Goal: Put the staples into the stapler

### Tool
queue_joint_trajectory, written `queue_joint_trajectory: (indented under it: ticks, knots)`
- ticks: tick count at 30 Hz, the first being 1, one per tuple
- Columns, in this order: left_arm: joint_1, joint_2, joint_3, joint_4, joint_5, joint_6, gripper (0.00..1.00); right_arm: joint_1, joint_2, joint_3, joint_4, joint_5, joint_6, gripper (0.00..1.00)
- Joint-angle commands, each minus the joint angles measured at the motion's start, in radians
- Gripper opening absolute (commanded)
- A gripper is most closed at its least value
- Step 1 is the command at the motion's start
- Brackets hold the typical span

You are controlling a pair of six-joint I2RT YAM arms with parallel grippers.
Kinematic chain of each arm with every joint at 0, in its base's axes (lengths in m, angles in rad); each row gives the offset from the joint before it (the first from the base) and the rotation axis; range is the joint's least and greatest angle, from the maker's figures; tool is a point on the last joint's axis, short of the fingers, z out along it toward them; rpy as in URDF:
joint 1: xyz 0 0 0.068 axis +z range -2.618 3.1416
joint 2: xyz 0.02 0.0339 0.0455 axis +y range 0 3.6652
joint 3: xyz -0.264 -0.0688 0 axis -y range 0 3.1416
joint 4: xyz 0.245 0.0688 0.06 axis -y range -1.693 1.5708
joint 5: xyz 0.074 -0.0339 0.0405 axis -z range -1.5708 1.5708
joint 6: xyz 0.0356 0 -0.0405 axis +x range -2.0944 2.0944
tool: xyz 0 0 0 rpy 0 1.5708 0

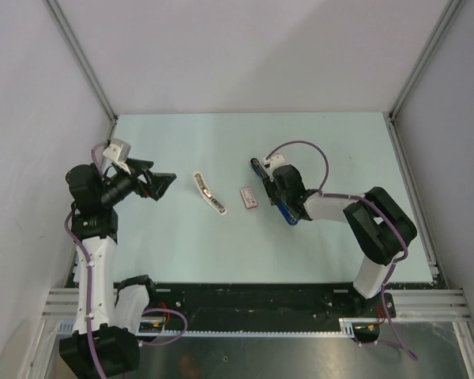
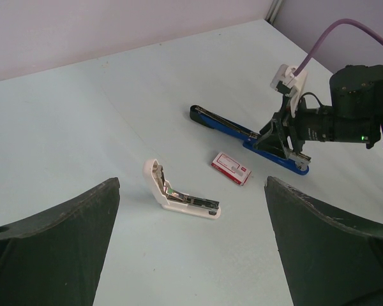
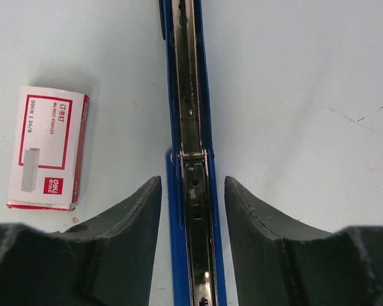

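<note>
Blue stapler (image 3: 190, 95) lay opened flat on the table (image 3: 306, 76), metal channel up, between the right gripper's (image 3: 193, 185) half-spread jaws, a gap on each side. The closed staple box (image 3: 48, 146) lay just beside it. The left gripper (image 2: 193, 185) hung wide and empty. Loading well probably meant bracing the stapler level. No loose staples showed, and the stapler's near end was cut off.
</note>
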Motion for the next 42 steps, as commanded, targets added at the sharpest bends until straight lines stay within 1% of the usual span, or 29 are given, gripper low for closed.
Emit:
queue_joint_trajectory:
  ticks: [1, 9, 16, 22, 30, 36, 42]
  knots:
    - [0.009, -0.011, -0.01, 0.018, 0.018, 0.01, 1.0, -0.003, -0.007, 0.043, 0.042, -0.005, 0.003, 0.5]
    - [0.009, -0.013, -0.01, 0.019, 0.02, 0.01, 0.99, -0.007, -0.031, 0.044, 0.046, -0.02, 0.003, 0.54]
    - [0.008, -0.013, -0.013, 0.019, 0.023, 0.011, 0.99, -0.008, -0.095, 0.044, 0.056, -0.051, -0.076, 0.58]
    - [0.009, -0.011, -0.013, 0.021, 0.024, 0.012, 0.99, 0.062, -0.133, 0.054, 0.04, -0.099, -0.141, 0.59]
    - [0.009, -0.021, -0.019, 0.021, 0.018, 0.021, 0.99, 0.151, -0.049, 0.13, -0.042, -0.11, -0.055, 0.6]
    - [0.009, -0.032, -0.022, 0.02, 0.012, 0.028, 1.0, 0.134, 0.035, 0.204, -0.112, -0.115, 0.041, 0.61]
    - [0.008, -0.032, -0.024, 0.02, 0.008, 0.033, 1.0, 0.112, 0.083, 0.239, -0.147, -0.167, 0.066, 0.62]
